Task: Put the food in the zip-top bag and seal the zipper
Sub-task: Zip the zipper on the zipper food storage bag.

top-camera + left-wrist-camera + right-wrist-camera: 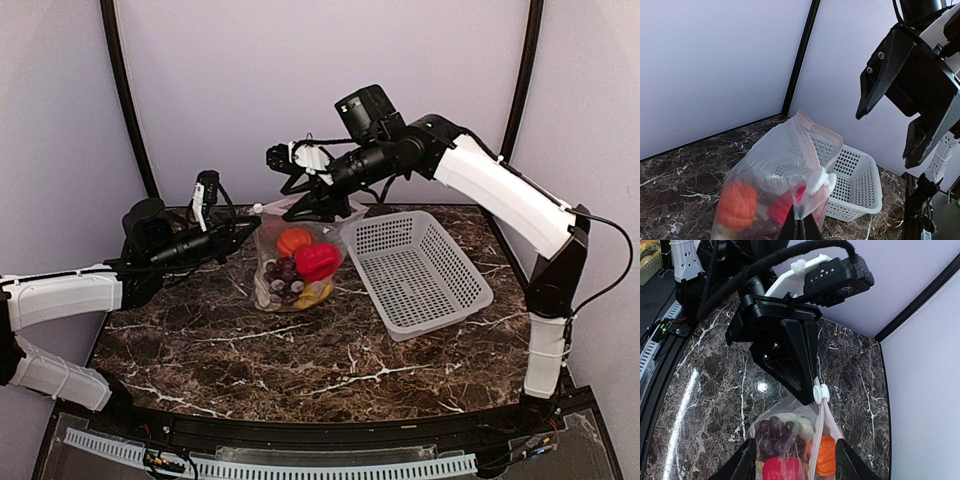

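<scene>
The clear zip-top bag (pixel 292 268) stands on the table with the food in it: orange-red tomato (pixel 293 240), red pepper (pixel 318 261), purple grapes (pixel 283 271) and a yellow piece (pixel 316 295). My left gripper (pixel 250 226) is shut on the bag's top corner (pixel 801 212), just under the white slider (pixel 821 180). The pinkish zipper (pixel 812 135) gapes open behind the slider. My right gripper (pixel 318 208) is open and empty above the bag mouth. Its fingers (pixel 742 462) are still clear of the bag (pixel 790 440). The slider also shows in the right wrist view (pixel 819 393).
The white perforated basket (pixel 415 270) stands empty just right of the bag, and shows behind it in the left wrist view (pixel 857 182). Grey walls close the back and sides. The dark marble table (pixel 300 360) extends toward the front edge.
</scene>
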